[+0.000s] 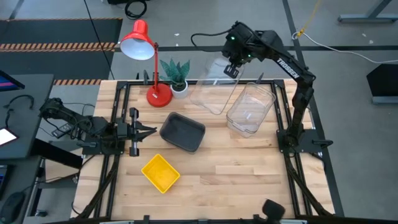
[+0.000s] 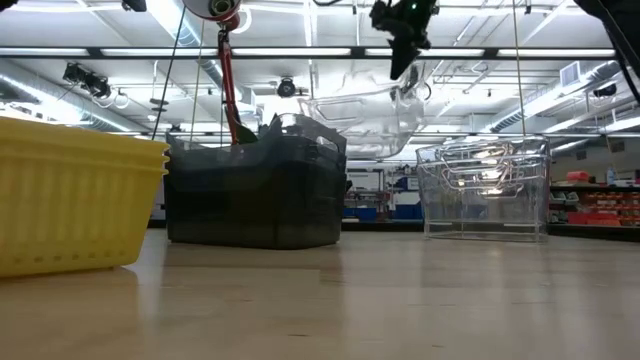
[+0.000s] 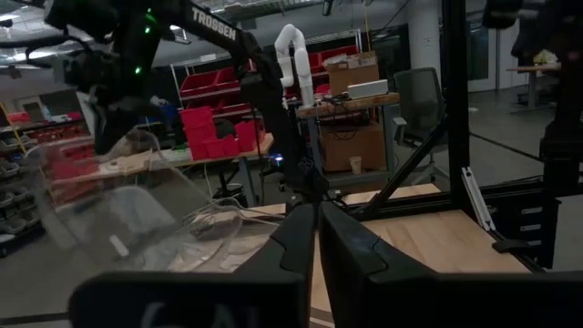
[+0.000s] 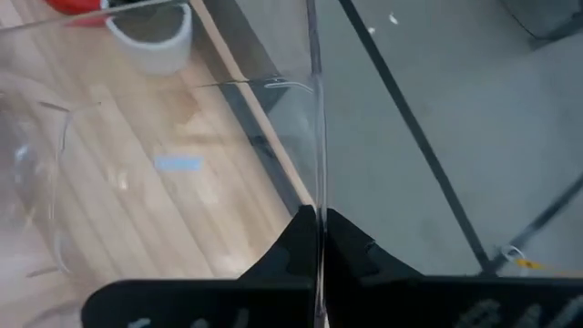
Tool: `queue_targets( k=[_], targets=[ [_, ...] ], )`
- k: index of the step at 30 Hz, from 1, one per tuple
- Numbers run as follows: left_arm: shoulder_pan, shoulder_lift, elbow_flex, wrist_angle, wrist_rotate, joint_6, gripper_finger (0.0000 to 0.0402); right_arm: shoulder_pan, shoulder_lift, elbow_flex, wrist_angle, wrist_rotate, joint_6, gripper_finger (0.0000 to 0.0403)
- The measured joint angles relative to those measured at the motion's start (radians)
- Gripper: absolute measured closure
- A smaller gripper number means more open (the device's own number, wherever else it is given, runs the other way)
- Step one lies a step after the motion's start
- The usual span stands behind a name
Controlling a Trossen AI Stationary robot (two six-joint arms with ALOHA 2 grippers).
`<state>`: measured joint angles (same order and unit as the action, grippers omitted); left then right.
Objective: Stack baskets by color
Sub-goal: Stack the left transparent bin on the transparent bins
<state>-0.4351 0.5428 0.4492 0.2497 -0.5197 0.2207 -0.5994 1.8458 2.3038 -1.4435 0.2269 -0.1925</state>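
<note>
My right gripper (image 1: 231, 70) is shut on a clear basket (image 1: 211, 90), which it holds in the air over the table's far edge. The same clear basket (image 2: 360, 115) shows in the low view, tilted and above the other baskets. To its right, more clear basket (image 1: 250, 109) stands on its base on the table and looks like two nested ones (image 2: 485, 190). A dark grey basket (image 1: 182, 132) stands mid-table. A yellow basket (image 1: 160, 172) stands nearer the front. My left gripper (image 1: 146, 130) waits at the table's left, shut and holding nothing. My right gripper pinches the clear basket's wall at its rim (image 4: 316, 182), with one finger inside and one outside. The hold is at the basket's far-right end (image 1: 229, 74). The fingers come slanting down from above. The basket hangs tilted below them, clear of the table.
A red desk lamp (image 1: 146, 50) and a small potted plant (image 1: 177, 78) stand at the table's far left, close to the lifted basket. Black frame rails (image 1: 292, 118) run along the table's sides. Bare wood (image 1: 236, 174) lies at the front right.
</note>
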Motion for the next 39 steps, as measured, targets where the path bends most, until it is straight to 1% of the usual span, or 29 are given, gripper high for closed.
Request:
queue_targets(
  k=[3, 10, 17, 23, 26, 29, 33, 39],
  targets=[
    [0.000, 0.000, 0.000, 0.000, 0.000, 0.000, 0.0378, 0.003, -0.002, 0.054, -0.076, 0.033, 0.004, 0.0398],
    [0.000, 0.000, 0.000, 0.000, 0.000, 0.000, 0.0370, 0.002, -0.103, 0.038, -0.129, 0.072, -0.002, 0.0398],
    [0.000, 0.000, 0.000, 0.000, 0.000, 0.000, 0.0371, -0.003, -0.241, 0.038, -0.128, 0.074, -0.017, 0.0398],
    [0.000, 0.000, 0.000, 0.000, 0.000, 0.000, 0.0376, -0.004, -0.338, 0.019, -0.124, 0.040, 0.015, 0.0398],
    [0.000, 0.000, 0.000, 0.000, 0.000, 0.000, 0.0372, -0.004, -0.391, -0.059, -0.124, 0.028, 0.033, 0.0398],
    [0.000, 0.000, 0.000, 0.000, 0.000, 0.000, 0.0368, -0.004, -0.446, -0.188, -0.129, 0.027, 0.035, 0.0398],
    [0.000, 0.000, 0.000, 0.000, 0.000, 0.000, 0.0366, -0.005, -0.508, -0.372, -0.128, 0.046, 0.036, 0.0398],
    [0.000, 0.000, 0.000, 0.000, 0.000, 0.000, 0.0372, -0.005, -0.562, -0.605, -0.112, 0.091, 0.083, 0.0398]
  ],
)
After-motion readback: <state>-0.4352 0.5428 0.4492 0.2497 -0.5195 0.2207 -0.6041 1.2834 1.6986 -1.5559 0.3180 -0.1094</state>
